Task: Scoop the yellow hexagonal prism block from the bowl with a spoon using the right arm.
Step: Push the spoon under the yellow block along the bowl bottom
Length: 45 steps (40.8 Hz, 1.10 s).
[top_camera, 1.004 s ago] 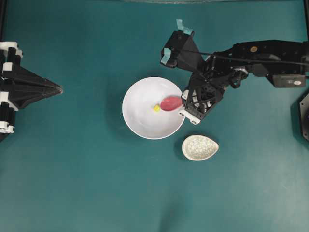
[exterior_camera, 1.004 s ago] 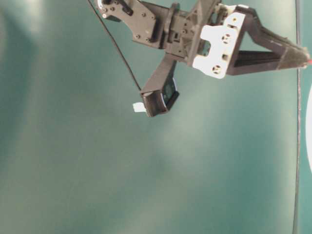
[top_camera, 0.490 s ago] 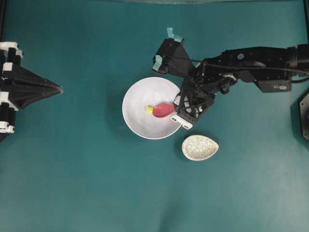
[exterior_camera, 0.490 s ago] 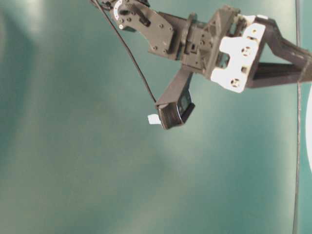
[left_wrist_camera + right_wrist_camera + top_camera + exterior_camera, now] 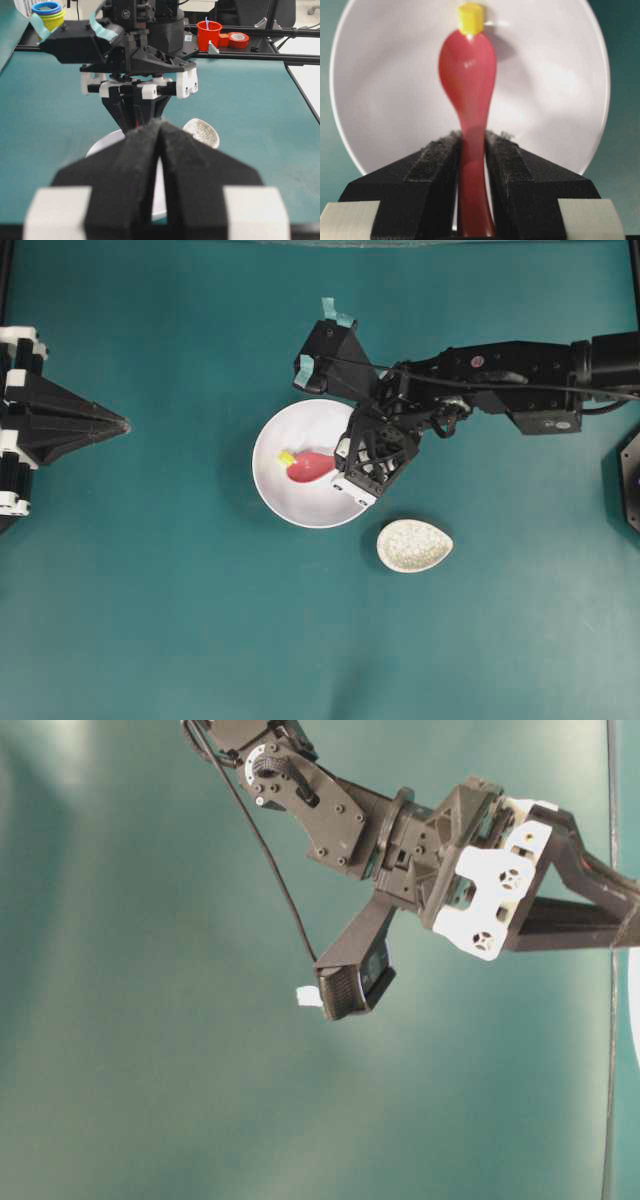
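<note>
No writing or brand can be read on anything in view; the red cup [image 5: 208, 35] and the stacked coloured rings [image 5: 48, 14] on the far rail are too small for any label to show. Nearest in the right wrist view, the right gripper [image 5: 471, 150] has its black foam-faced pads [image 5: 432, 159] clamped on the short straight handle of the spoon [image 5: 468, 75], a glossy pink-red piece with an oval scoop that reaches out over the bowl [image 5: 555, 85], which is round, plain white and shiny. The lower end of the handle is cut off by the frame edge. At the very tip of the scoop sits the yellow hexagonal prism block [image 5: 470, 17], small and faceted, touching the tip inside the bowl; whether it rests on the spoon or just against it cannot be told. From overhead the block [image 5: 286, 457] lies toward the left part of the bowl [image 5: 275, 495], and a speckled egg-shaped dish [image 5: 414, 545] stands apart on the matte teal table [image 5: 180, 620]. Far to the left, the left gripper [image 5: 122, 424] rests with its jaws together, its fingertips [image 5: 150, 131] meeting in a point.
</note>
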Each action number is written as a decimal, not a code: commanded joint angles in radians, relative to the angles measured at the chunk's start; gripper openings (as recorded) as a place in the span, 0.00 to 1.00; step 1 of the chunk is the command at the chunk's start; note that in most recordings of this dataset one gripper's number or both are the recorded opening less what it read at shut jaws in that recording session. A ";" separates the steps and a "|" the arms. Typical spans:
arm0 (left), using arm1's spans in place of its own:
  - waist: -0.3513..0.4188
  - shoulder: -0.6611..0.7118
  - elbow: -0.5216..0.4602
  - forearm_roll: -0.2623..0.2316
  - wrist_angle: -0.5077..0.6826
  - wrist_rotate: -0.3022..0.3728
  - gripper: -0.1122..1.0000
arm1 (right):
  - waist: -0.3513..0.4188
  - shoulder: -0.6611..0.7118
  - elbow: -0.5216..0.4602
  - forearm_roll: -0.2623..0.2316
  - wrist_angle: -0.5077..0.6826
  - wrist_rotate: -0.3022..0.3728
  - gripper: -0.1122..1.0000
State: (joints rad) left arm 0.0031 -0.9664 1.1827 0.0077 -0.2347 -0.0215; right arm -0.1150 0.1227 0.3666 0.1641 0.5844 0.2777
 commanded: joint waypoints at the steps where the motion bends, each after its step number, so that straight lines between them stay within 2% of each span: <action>1: 0.000 0.009 -0.026 0.002 -0.003 0.000 0.10 | 0.002 -0.012 -0.021 -0.003 -0.034 0.002 0.29; 25: 0.000 0.009 -0.026 0.002 -0.003 -0.003 0.10 | 0.002 -0.021 -0.011 -0.023 -0.086 0.000 0.29; 34: 0.002 0.009 -0.026 0.002 -0.003 -0.032 0.10 | 0.002 -0.044 0.034 -0.021 -0.138 0.002 0.29; 45: 0.002 0.009 -0.026 0.002 -0.003 -0.032 0.10 | 0.003 -0.091 0.110 -0.023 -0.224 0.003 0.29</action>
State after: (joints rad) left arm 0.0031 -0.9664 1.1827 0.0077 -0.2332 -0.0537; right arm -0.1120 0.0736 0.4709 0.1442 0.3912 0.2823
